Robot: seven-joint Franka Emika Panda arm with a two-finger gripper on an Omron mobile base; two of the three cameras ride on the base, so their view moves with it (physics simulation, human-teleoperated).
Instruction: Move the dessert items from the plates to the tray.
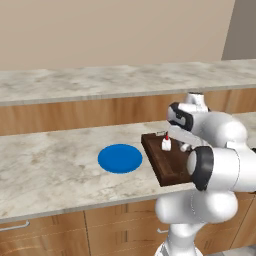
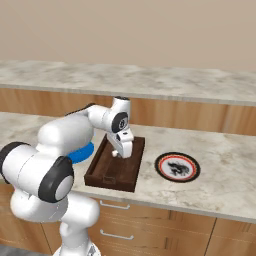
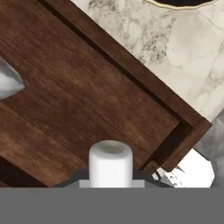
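On the tray point(image 1: 167, 162), the white cake block with a red top point(image 1: 166, 143) is seen standing, and a plain pale lump point(image 3: 110, 163) is held low over the wood. The lump sits at the gripper point(image 2: 116, 153), but the finger gap cannot be told. The blue plate point(image 1: 120, 158) is left of the tray, the ringed plate point(image 2: 177, 166) right.

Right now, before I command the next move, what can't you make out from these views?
- Tool state: hand view, fingertips cut off by the bottom edge.
- Tray near end: left base view, hidden by the arm.
- Blue plate: right base view, mostly behind the arm.
- Patterned plate: hand view, cut off by the top edge.
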